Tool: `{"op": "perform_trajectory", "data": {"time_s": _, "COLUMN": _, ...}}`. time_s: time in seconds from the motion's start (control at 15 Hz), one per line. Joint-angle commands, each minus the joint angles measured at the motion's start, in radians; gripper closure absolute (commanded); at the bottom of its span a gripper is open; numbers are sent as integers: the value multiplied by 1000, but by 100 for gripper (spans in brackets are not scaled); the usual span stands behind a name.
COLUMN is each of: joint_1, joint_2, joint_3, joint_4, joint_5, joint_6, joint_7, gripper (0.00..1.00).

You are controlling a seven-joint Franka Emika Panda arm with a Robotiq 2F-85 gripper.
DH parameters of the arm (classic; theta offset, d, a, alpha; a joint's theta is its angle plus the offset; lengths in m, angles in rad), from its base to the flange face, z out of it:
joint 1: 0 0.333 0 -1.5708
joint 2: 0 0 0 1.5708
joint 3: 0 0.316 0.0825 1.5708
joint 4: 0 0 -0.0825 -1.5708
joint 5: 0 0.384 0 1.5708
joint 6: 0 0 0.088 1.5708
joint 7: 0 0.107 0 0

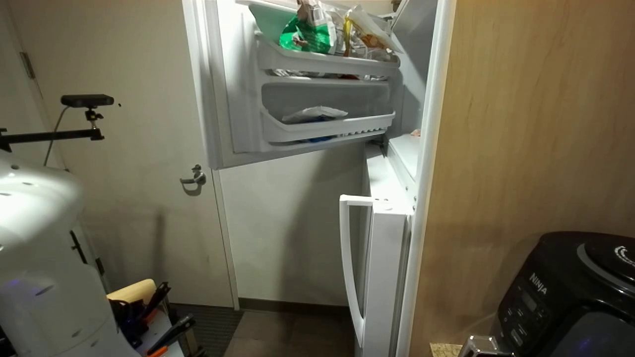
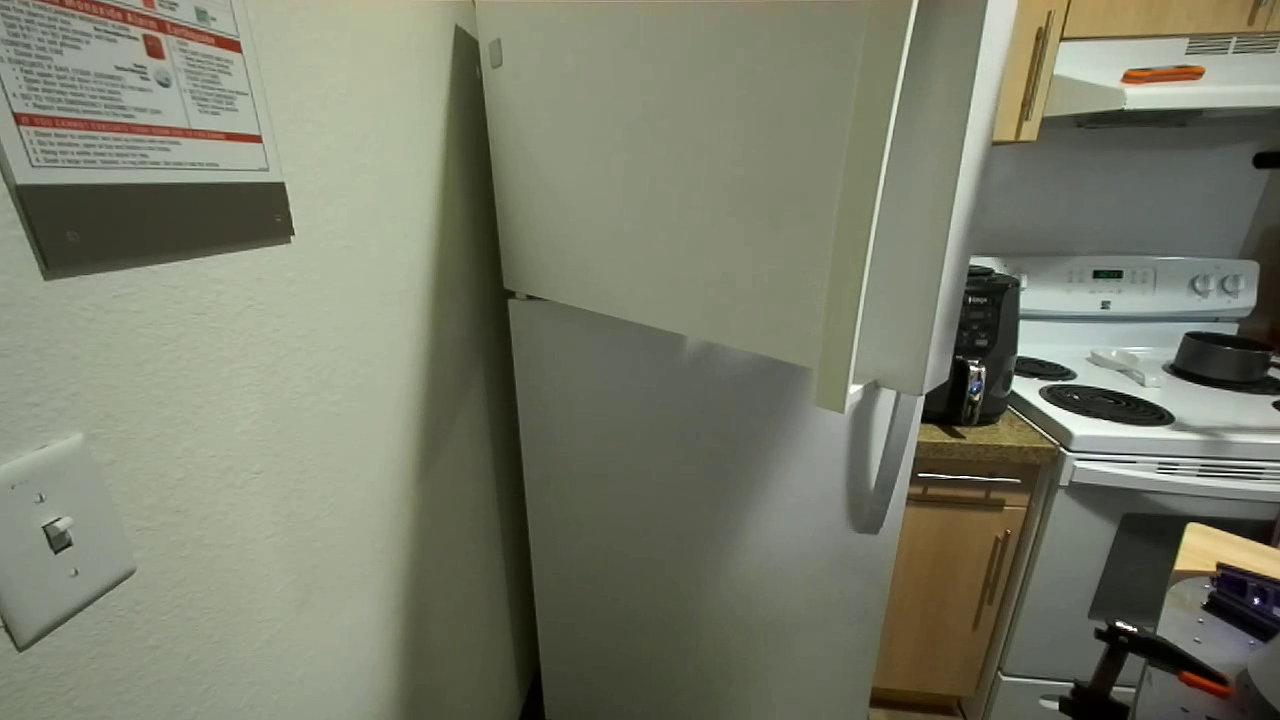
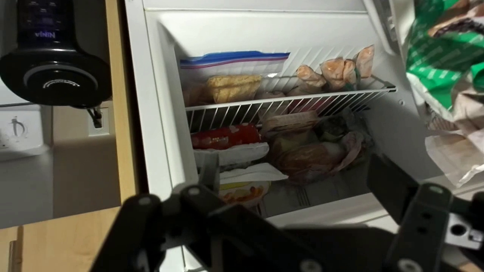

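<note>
The freezer (image 3: 162,94) gapes before the tool (image 3: 295,170), with a way in between the panel (image 1: 521,124) and the door (image 1: 243,99). The door's green bag (image 3: 438,60) crowds the hinge side. Inside, the rack (image 3: 291,99) bars the way crosswise; packs (image 3: 291,147) fill much of it, leaving a gap above. Beneath, bags (image 3: 238,88) lie behind the sill (image 3: 261,32). Below, the handle (image 1: 349,263) juts out.

We see a pale door (image 1: 129,139) with a lever handle (image 1: 194,177), and a black air fryer (image 1: 565,297) beside a white stove (image 2: 1220,422) with a dark pot (image 2: 1222,358) on top and a range hood (image 2: 1150,95) above. We also spot a notice (image 2: 140,110) above a light switch (image 2: 62,545).
</note>
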Motion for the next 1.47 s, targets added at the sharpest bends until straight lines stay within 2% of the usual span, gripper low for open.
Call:
{"op": "perform_trajectory", "data": {"time_s": 0.0, "joint_1": -2, "joint_2": -20, "joint_3": -29, "joint_4": 17, "joint_5": -2, "joint_6": -30, "joint_7": -21, "gripper": 0}}
{"op": "perform_trajectory", "data": {"time_s": 0.4, "joint_1": 102, "joint_2": -95, "joint_3": -84, "joint_4": 26, "joint_5": 122, "joint_6": -141, "joint_7": -108, "gripper": 0}}
{"op": "perform_trajectory", "data": {"time_s": 0.67, "joint_1": 163, "joint_2": -161, "joint_3": -80, "joint_4": 34, "joint_5": 222, "joint_6": -253, "joint_7": -163, "gripper": 0}}
{"op": "perform_trajectory", "data": {"time_s": 1.07, "joint_1": 191, "joint_2": -225, "joint_3": -70, "joint_4": 45, "joint_5": 278, "joint_6": -393, "joint_7": -226, "gripper": 0}}
{"op": "perform_trajectory", "data": {"time_s": 1.4, "joint_1": 204, "joint_2": -254, "joint_3": -69, "joint_4": 44, "joint_5": 316, "joint_6": -460, "joint_7": -287, "gripper": 0}}
